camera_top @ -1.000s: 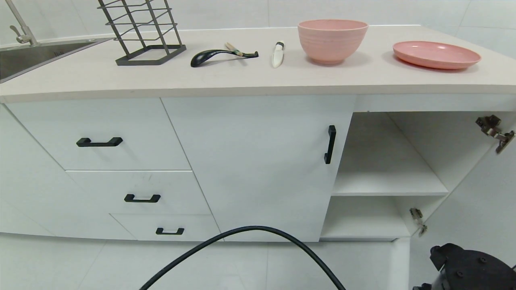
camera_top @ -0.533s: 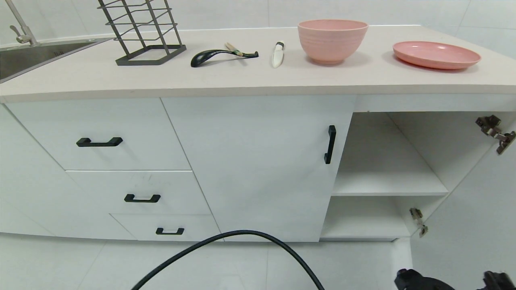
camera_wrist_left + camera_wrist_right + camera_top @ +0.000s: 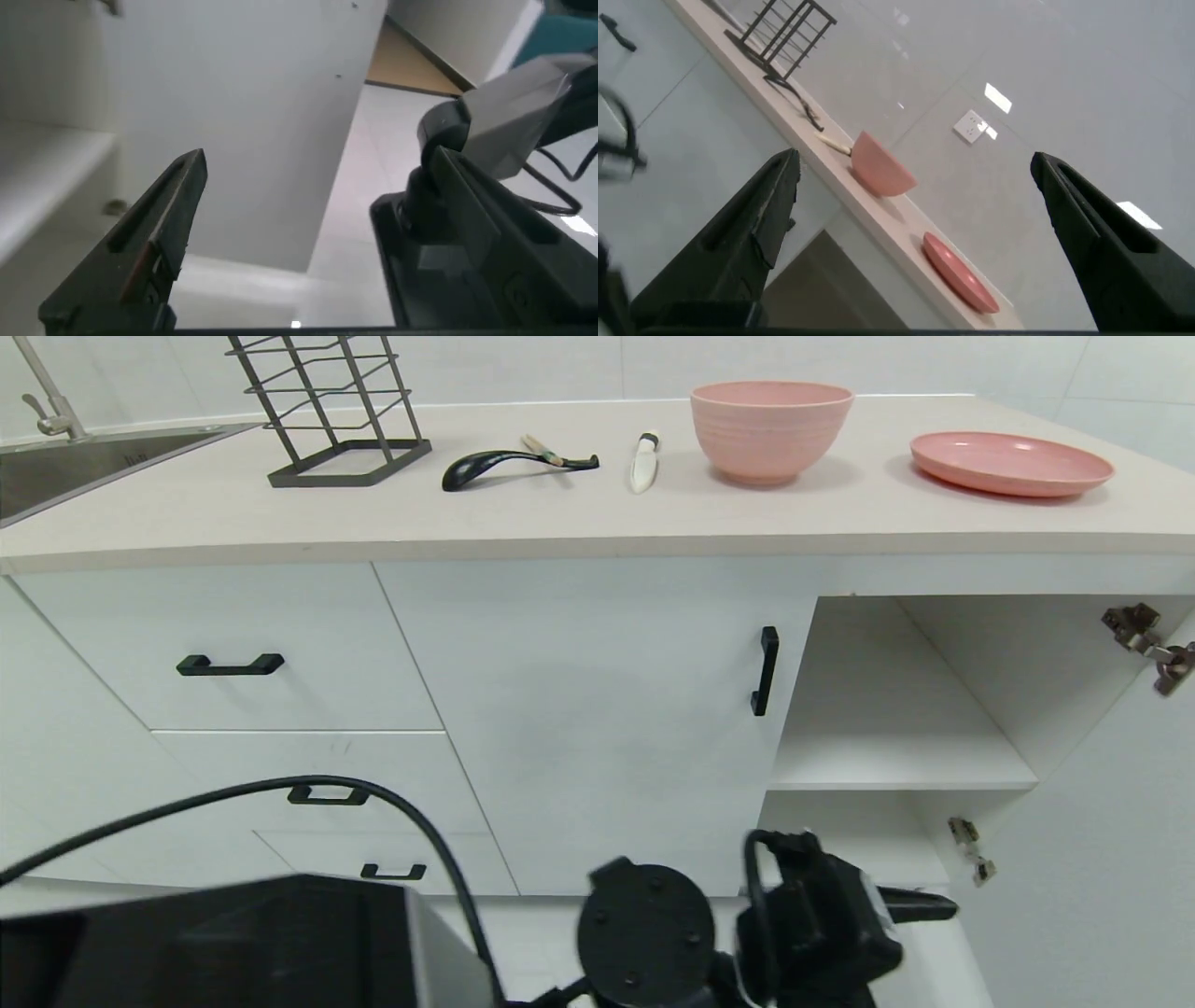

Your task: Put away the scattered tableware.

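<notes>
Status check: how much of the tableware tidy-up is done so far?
Done: only the cabinet door stands open. In hand: nothing; left claw and right claw are open and empty. Left: pink bowl, pink plate, black spoon, chopsticks and white utensil, all on the counter.

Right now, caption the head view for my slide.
Pink bowl, pink plate, black spoon and white utensil sit on the counter above an open cabinet.

place: kitchen | evidence: sink (image 3: 70, 471), tap (image 3: 45, 401), countertop (image 3: 560, 521), drawers (image 3: 308, 616), cabinet (image 3: 597, 737)
</notes>
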You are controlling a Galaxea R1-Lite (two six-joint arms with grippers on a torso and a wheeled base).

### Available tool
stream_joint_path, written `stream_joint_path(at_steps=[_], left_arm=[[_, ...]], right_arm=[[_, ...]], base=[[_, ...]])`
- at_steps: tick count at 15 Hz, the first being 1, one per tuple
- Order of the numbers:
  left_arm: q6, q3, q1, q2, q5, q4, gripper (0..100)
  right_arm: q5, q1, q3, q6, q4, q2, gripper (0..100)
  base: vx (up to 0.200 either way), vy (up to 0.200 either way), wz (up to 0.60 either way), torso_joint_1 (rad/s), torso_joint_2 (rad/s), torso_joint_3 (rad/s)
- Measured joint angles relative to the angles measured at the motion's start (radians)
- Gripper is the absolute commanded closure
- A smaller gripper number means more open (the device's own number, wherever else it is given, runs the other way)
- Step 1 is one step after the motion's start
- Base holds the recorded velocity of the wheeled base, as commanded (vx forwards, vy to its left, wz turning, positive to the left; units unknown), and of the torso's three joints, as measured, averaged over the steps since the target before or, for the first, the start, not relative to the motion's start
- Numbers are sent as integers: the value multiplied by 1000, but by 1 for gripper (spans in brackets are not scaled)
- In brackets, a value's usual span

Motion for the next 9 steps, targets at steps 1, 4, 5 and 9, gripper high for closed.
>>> stream_joint_path(at_steps=[1, 4, 5, 9], left_arm=[[1, 74, 34, -64, 1, -18, 0], [11, 218, 113, -203, 3, -41, 0], [15, 278, 135, -257, 4, -40, 0], [23, 568, 267, -565, 5, -42, 0]], right_arm=[[1, 0, 21, 0, 1, -1, 0], [19, 20, 76, -2, 9, -1, 0], [25, 50, 115, -5, 43, -2, 0], [22, 93, 159, -7, 344, -58, 0]], base=[[0, 0, 0, 0, 0, 0], [0, 0, 0, 0, 0, 0], [0, 0, 0, 0, 0, 0], [0, 0, 0, 0, 0, 0]])
